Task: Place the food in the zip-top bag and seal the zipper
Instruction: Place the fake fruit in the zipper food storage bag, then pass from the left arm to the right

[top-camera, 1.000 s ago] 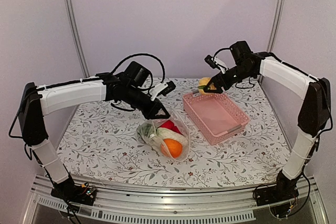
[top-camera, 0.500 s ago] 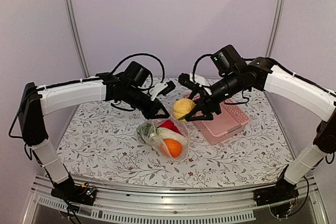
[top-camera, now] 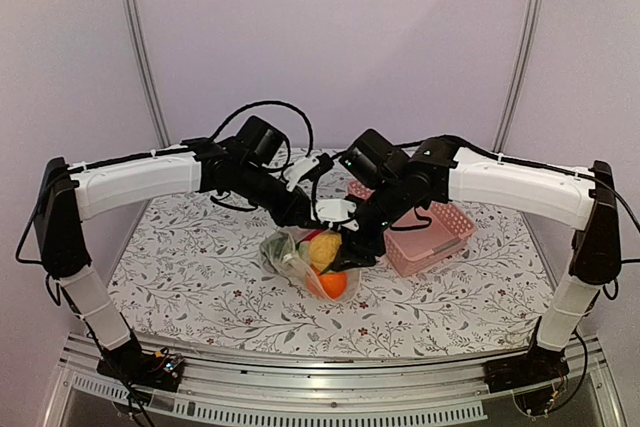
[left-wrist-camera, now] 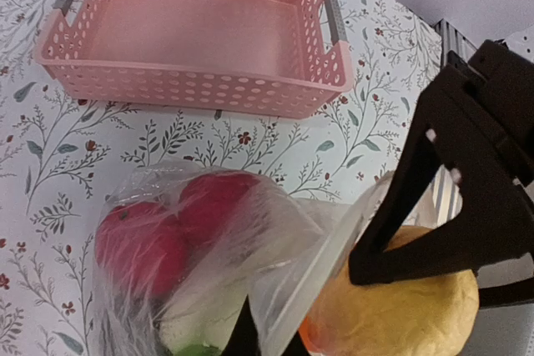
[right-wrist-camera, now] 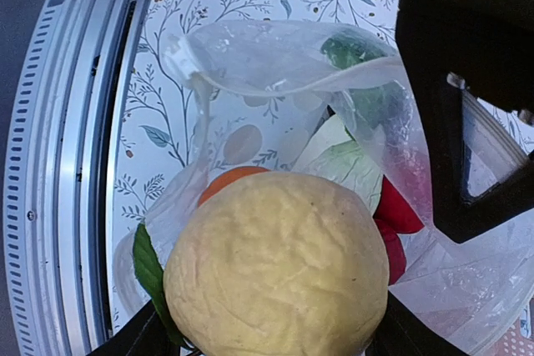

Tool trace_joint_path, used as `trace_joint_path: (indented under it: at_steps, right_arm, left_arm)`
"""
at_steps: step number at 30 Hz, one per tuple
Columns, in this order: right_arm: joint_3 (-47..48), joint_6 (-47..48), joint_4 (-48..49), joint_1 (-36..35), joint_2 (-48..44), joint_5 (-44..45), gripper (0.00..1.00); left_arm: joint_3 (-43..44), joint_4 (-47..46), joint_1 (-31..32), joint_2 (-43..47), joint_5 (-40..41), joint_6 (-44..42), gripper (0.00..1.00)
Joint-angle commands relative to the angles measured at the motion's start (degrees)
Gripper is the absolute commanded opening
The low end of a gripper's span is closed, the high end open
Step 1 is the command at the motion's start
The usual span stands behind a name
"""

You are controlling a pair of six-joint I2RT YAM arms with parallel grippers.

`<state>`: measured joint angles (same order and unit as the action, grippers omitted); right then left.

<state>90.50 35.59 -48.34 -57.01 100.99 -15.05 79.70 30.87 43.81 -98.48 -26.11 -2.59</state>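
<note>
Since the earlier view, the right arm (top-camera: 510,187) has swung leftward from the basket to the bag, carrying a fruit with it; the left arm (top-camera: 140,182) has not shifted.

Left: the left hand (top-camera: 304,219) is clenched on the mouth edge of the clear, crinkly plastic zip-top bag (top-camera: 285,255), holding it lifted and open above the floral-patterned bench (top-camera: 190,277). Inside the bag lie a red toy piece (left-wrist-camera: 167,223), a white piece (right-wrist-camera: 338,160), a green leafy piece (right-wrist-camera: 350,52) and a round orange toy fruit (top-camera: 334,285).

Centre: the right hand (top-camera: 335,242) grasps a round, rough-skinned yellow toy fruit (right-wrist-camera: 279,268), one finger on each side, at the bag's mouth and directly over the pieces inside. Whether the fruit has crossed the rim cannot be settled.

Right: the pink perforated plastic basket (left-wrist-camera: 200,89) stands near the bag and shows no food in the left wrist view.

Progress, as judged: loading looks nearly complete, with this fruit apparently the last. It is not yet let go inside, and the zipper (left-wrist-camera: 313,268), seemingly the pale band along the mouth, is not yet pressed shut.

Obscured: that band is hard to tell from folds of film. The left hand's fingertips are cut off at the bottom of its own view. The right hand's fingers show only as dark tips beside the fruit. From overhead, both hands overlap the bag's mouth.
</note>
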Motion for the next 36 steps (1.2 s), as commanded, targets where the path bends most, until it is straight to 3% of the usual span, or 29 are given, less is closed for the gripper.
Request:
trace_joint_path:
  at_steps: [1,12,16,19,24,28,36]
  right_arm:
    - [3.44,-1.18,1.56,-0.95,2.28,9.58,0.61]
    - [7.04,-0.28,5.93,-6.04,8.3,23.19,0.66]
    - [6.5,1.66,7.38,-8.97,8.34,23.97,0.78]
    - [6.73,2.17,8.16,-9.64,8.35,25.39,0.97]
    - [7.97,2.81,8.35,-9.56,3.99,27.31,0.99]
    - [8.0,2.91,8.02,-8.9,-1.74,26.06,0.99]
    - [2.6,2.21,2.0,-6.44,-8.28,9.23,0.99]
  left_arm:
    - [-0.51,0.42,-0.04,1.68,0.52,-0.66,0.0]
    - [-0.02,0.23,0.31,1.88,-2.1,0.09,0.0]
    - [0.19,-1.14,-0.17,3.06,-6.78,1.7,0.0]
    - [0.21,-1.71,-0.8,4.15,-9.56,2.32,0.0]
    - [-0.33,-2.55,-1.6,5.36,-9.62,2.37,0.0]
    - [-0.19,-2.65,-2.25,4.61,-10.05,2.41,0.0]
    - [0.01,-3.28,-4.33,2.01,-10.67,3.38,0.0]
